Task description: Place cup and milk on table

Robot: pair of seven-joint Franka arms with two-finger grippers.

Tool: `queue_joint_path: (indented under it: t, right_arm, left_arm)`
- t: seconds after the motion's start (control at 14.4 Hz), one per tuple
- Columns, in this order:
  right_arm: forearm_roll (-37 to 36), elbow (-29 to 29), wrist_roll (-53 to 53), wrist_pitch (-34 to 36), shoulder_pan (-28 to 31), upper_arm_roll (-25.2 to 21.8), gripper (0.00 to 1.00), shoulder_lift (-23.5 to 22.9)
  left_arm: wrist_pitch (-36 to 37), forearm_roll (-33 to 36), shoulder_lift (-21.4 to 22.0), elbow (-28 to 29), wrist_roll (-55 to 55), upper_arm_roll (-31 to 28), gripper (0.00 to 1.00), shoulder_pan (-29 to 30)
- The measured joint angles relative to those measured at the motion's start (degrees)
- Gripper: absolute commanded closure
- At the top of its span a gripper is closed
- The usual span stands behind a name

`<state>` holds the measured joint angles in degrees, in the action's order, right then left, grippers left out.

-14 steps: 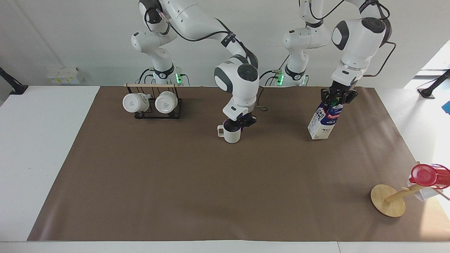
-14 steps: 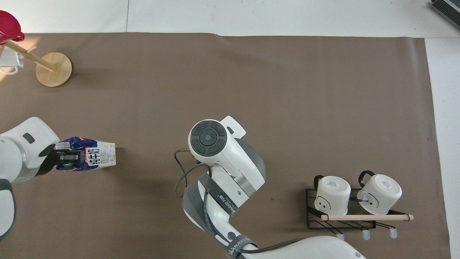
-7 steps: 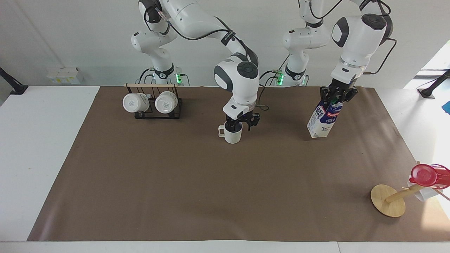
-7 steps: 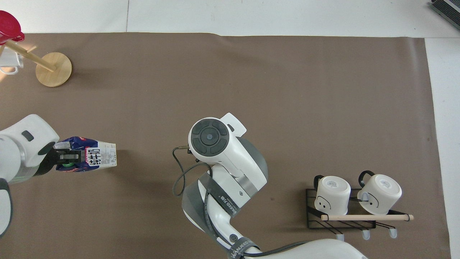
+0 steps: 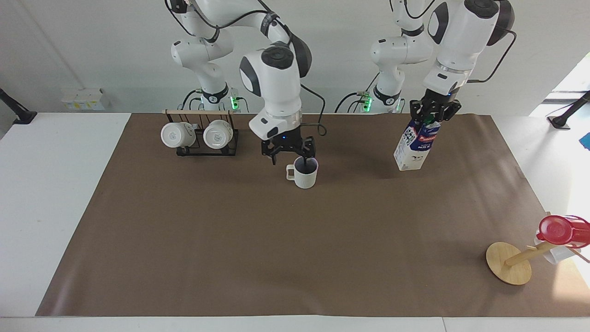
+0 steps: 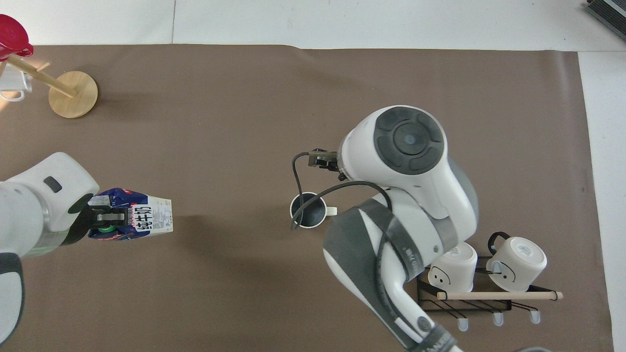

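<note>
The cream cup (image 5: 305, 171) stands upright on the table's brown paper (image 5: 276, 253), its dark inside showing from above (image 6: 308, 210). My right gripper (image 5: 291, 156) hangs open just above the cup's rim, holding nothing; in the overhead view part of it sticks out from under its own wrist. The blue-and-white milk (image 5: 412, 150) hangs tilted a little above the paper toward the left arm's end. My left gripper (image 5: 433, 115) is shut on its top by the green cap. From above, the milk (image 6: 149, 218) sticks out from under the left gripper (image 6: 106, 216).
A black wire rack (image 5: 205, 150) with two white mugs stands toward the right arm's end, close to the robots. A wooden mug tree (image 5: 509, 263) carrying a red cup (image 5: 560, 229) stands at the left arm's end, farther from the robots.
My right gripper opened, let go of the cup and rose off it toward the right arm's end. My left arm lifted the milk higher and carried it slightly toward the middle.
</note>
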<state>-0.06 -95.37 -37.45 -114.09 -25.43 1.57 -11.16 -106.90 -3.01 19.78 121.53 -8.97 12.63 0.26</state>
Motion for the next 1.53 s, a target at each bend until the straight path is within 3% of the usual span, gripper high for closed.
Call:
queue_joint_path:
  t: [0.28,0.77,1.53]
  right_arm:
    - [0.00,-0.84,5.66,1.33,7.95,-0.15,0.00,4.25]
    - [0.00,-0.82,18.31,12.49,18.50,-0.37,0.00,11.66]
    - [-0.05,4.44,25.92,24.70,22.51,-1.14,0.00,12.64]
  left_arm:
    - [0.02,-0.11,0.04,-0.89,-12.93,2.20,0.60,-7.17]
    - [-2.93,-0.19,-2.11,-0.65,-20.57,2.42,0.59,-14.31]
    - [-14.01,-0.20,-9.21,1.75,-22.54,2.42,0.54,-17.78]
